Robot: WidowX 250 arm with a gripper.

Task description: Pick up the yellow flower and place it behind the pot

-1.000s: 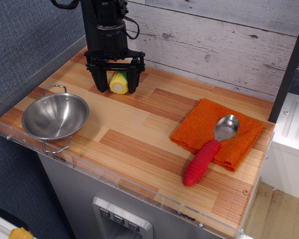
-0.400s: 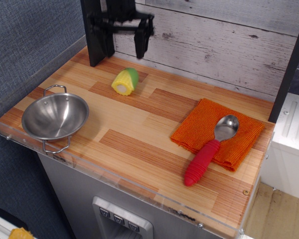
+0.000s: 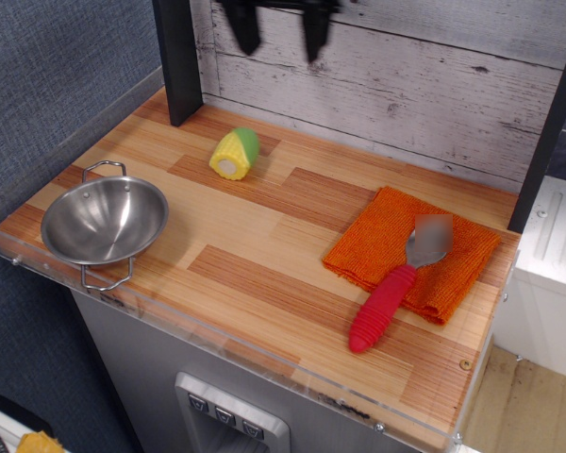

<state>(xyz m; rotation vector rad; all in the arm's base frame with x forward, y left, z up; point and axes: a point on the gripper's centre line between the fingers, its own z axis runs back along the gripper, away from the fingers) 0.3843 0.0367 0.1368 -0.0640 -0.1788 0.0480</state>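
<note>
Gripper (image 3: 276,28) hangs high at the top edge, blurred, its 2 jaws spread apart and holding nothing. Yellow flower (image 3: 234,155) lies on its side on the tabletop (image 3: 264,255) behind the pot (image 3: 104,222) and apart from it, near the back wall. Red-handled spoon (image 3: 396,288) rests on the orange cloth (image 3: 382,241) at right.

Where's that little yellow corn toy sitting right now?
The yellow corn toy lies on the wooden counter near the back wall, behind and right of the steel pot, with the gripper raised above it.
</note>
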